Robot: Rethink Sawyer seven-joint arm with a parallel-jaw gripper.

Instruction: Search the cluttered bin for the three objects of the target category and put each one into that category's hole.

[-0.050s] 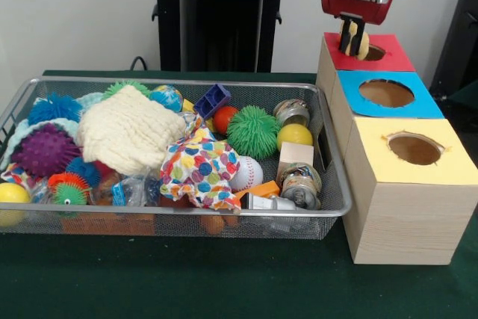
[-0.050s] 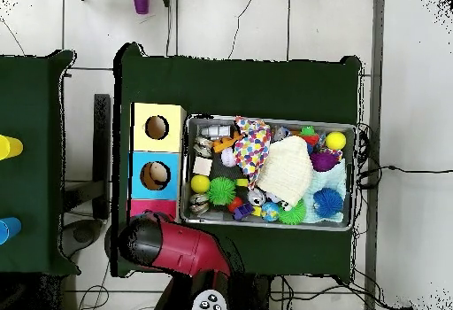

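1. We see a green-covered table (image 1: 224, 282) carrying everything, its dark cloth filling the lower part of the front view.
2. On it sits a silver wire-mesh bin (image 1: 187, 218), packed with toys and cloths; in the overhead view the same bin (image 2: 188, 169) lies just beside the row of boxes.
3. Next to the bin stand three light wooden boxes in a line, each with a round hole in its coloured top: a yellow-topped box (image 1: 441, 166), a blue-topped box (image 1: 426, 106) and a red-topped box (image 1: 396, 54).
4. The red and black robot arm (image 2: 181, 244) covers most of the red-topped box from above.
5. In the bin, a cream knitted cloth (image 1: 127, 132) lies over the middle, touching a white cloth with coloured dots (image 1: 198, 166).
6. Around them we find a purple spiky ball (image 1: 43, 149), a green spiky ball (image 1: 254, 131), a blue spiky ball (image 1: 54, 106), a white baseball (image 1: 246, 173) and a smooth yellow ball (image 1: 295, 136).
7. The gripper (image 1: 353, 41) hangs right over the red-topped box's hole, its dark fingers clamped on a small pale yellow round object (image 1: 364, 41), which sits at the hole's rim, not yet inside.
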